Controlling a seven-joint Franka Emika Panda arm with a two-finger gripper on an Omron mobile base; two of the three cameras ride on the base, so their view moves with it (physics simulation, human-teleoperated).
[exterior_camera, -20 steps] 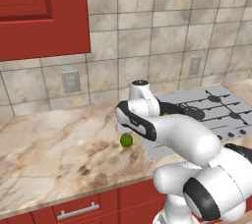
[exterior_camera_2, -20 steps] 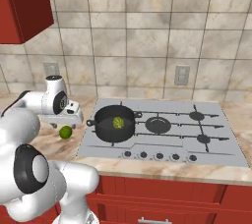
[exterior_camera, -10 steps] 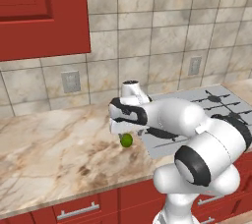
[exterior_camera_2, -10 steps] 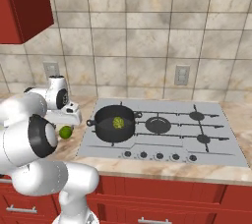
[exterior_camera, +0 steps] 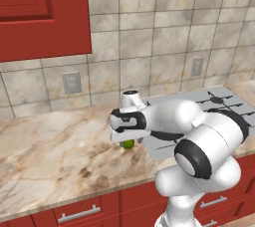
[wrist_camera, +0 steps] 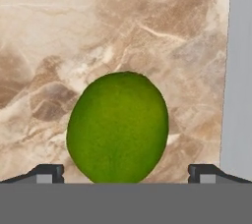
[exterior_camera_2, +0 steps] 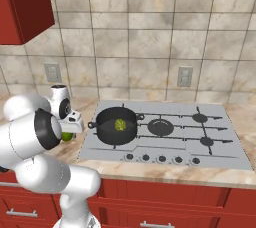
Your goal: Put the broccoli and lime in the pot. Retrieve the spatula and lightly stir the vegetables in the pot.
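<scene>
Smooth round lime [wrist_camera: 118,127]: bright green, mottled with faint yellowish patches, directly ahead of the hand. Marble-patterned stone counter [wrist_camera: 74,36] beneath it: beige with brown and cream veining. Flat metal cooktop [exterior_camera_2: 165,139]: pale grey with black grates and dark knobs. Round low-sided pot [exterior_camera_2: 116,126]: dark grey, nearly black. Lumpy broccoli floret [exterior_camera_2: 120,124] inside it: yellowish green. Tiled wall [exterior_camera: 149,32]: mottled beige-grey squares with dark grey grout. Panelled cabinet [exterior_camera: 40,12]: deep red.
</scene>
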